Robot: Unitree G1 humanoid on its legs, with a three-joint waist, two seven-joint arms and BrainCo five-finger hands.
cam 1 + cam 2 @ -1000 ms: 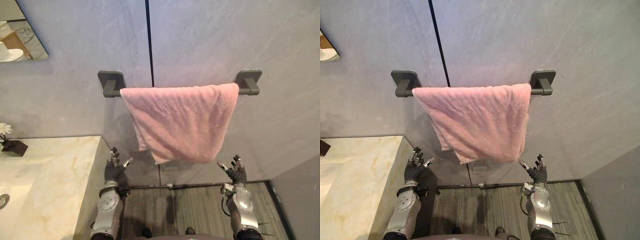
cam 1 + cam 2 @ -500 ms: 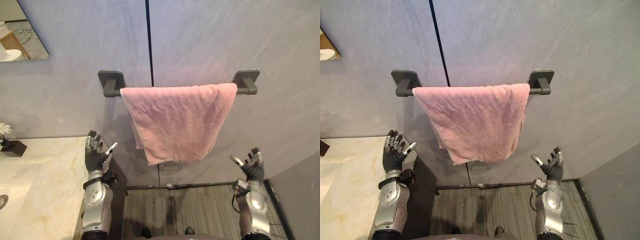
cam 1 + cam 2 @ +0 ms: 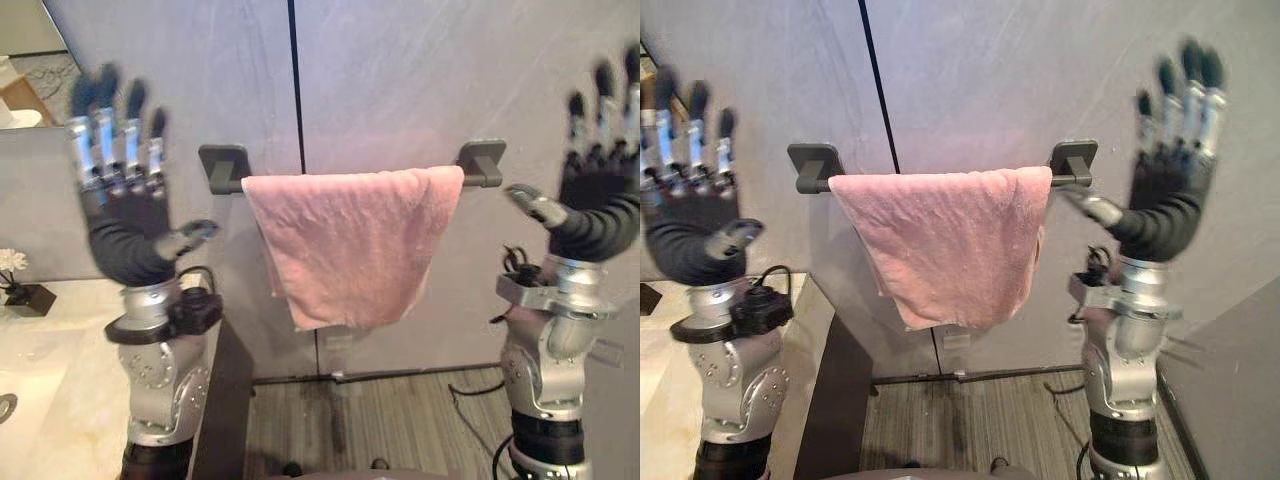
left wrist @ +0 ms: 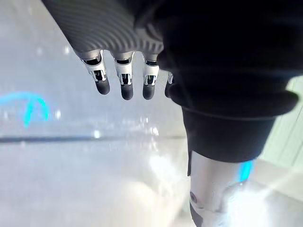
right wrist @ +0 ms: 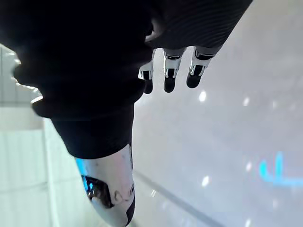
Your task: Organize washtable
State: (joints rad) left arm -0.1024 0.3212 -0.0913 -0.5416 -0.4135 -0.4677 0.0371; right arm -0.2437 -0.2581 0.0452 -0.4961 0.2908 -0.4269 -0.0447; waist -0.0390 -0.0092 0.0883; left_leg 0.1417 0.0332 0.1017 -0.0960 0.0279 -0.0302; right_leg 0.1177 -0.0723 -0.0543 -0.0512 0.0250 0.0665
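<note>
A pink towel (image 3: 352, 244) hangs folded over a dark wall rail (image 3: 224, 166), its lower edge hanging roughly level. My left hand (image 3: 125, 215) is raised high at the left, palm forward, fingers straight and spread, holding nothing. My right hand (image 3: 595, 195) is raised at the right, level with the rail's right bracket (image 3: 484, 160), also open and empty. Both hands stand apart from the towel. In the wrist views the left fingers (image 4: 124, 84) and the right fingers (image 5: 169, 75) point at bare pale surfaces.
A marble washtable (image 3: 70, 350) lies at the lower left with a small dark block holding a white flower (image 3: 14, 280) and a basin drain (image 3: 5, 405). A mirror (image 3: 25, 85) hangs at the upper left. Striped flooring (image 3: 400, 415) lies below the towel.
Both arms have risen from low beside the towel to above rail height, hands staying open. The towel has stayed on the rail.
</note>
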